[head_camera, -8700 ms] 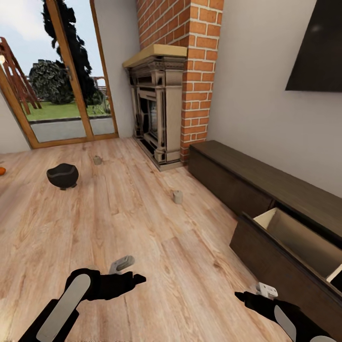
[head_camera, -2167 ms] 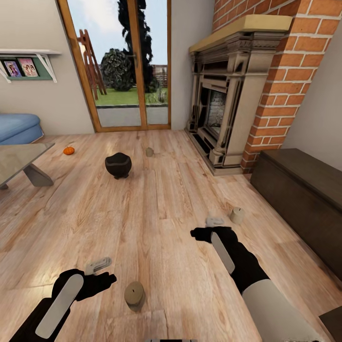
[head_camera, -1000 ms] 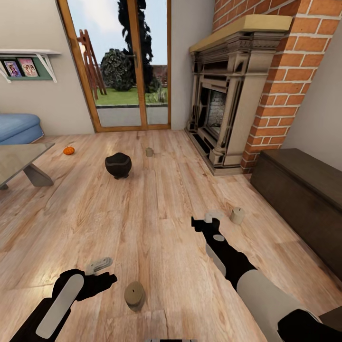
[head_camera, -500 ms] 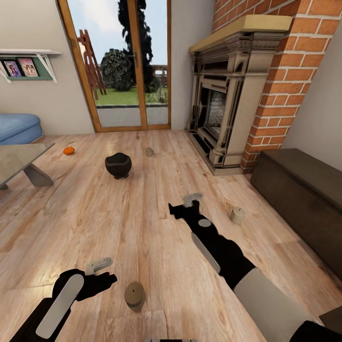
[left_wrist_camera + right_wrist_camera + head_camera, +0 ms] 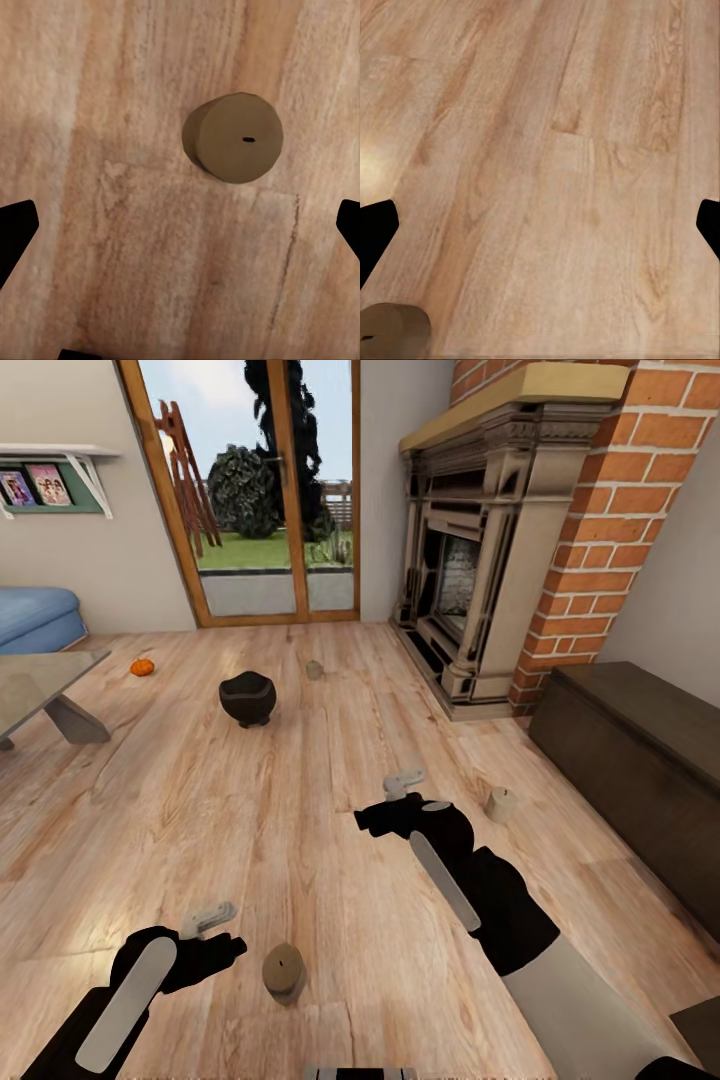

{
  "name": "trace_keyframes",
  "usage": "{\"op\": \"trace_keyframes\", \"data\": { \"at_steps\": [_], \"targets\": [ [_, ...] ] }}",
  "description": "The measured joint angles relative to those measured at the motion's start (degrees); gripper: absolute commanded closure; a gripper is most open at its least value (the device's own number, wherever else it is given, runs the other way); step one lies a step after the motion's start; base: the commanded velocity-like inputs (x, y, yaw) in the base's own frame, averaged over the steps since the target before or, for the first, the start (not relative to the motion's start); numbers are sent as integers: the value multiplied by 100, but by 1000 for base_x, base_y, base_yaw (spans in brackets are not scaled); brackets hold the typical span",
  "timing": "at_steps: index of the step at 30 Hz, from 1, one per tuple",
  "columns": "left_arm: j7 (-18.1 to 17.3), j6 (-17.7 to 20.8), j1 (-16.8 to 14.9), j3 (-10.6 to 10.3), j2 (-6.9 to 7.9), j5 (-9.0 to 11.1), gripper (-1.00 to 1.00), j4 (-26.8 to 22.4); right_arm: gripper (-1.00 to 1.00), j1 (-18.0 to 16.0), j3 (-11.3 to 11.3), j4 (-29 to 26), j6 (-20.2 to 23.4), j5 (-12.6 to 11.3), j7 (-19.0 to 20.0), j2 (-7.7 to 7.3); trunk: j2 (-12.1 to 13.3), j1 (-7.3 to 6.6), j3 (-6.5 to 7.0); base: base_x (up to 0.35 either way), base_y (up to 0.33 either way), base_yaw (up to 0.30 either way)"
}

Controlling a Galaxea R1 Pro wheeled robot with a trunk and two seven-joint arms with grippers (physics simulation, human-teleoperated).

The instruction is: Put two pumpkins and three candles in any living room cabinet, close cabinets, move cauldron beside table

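Note:
One orange pumpkin [image 5: 142,667] lies on the floor near the low table [image 5: 35,682] at the far left. The black cauldron [image 5: 247,697] stands mid-floor, with a small candle [image 5: 314,670] just beyond it. A beige candle [image 5: 500,803] stands near the dark-brown cabinet [image 5: 640,755], one of whose drawers stands open. My right gripper [image 5: 401,788] hovers open to the left of that candle, apart from it. A brown candle [image 5: 284,971] stands beside my open left gripper [image 5: 209,922]. In the left wrist view this candle [image 5: 234,137] lies ahead of the gripper [image 5: 180,229], outside the fingers. A candle's edge [image 5: 391,328] shows beside the open right gripper [image 5: 540,225].
A brick fireplace [image 5: 470,570] stands at the back right beside the cabinet's end. Glass doors [image 5: 265,490] fill the back wall, and a blue sofa [image 5: 35,618] sits behind the table. Bare wooden floor [image 5: 300,830] lies between the arms.
My right arm has turned its wrist. The head view has tilted slightly. The left arm has not moved.

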Motion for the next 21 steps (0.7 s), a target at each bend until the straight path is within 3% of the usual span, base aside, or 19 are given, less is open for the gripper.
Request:
{"op": "trace_keyframes", "data": {
  "at_steps": [7, 21],
  "targets": [
    [-6, 0, 0, 0, 0, 0, -100, 5, -100, 0, -214, 35, 63, -115, 1, 29, -9, 18, -155, 0, 0, 0],
    [-7, -8, 0, -16, -8, 1, -100, 3, -100, -3, -244, 45, 60, -122, -7, 31, -28, 54, -466, 0, 0, 0]
  ]
}}
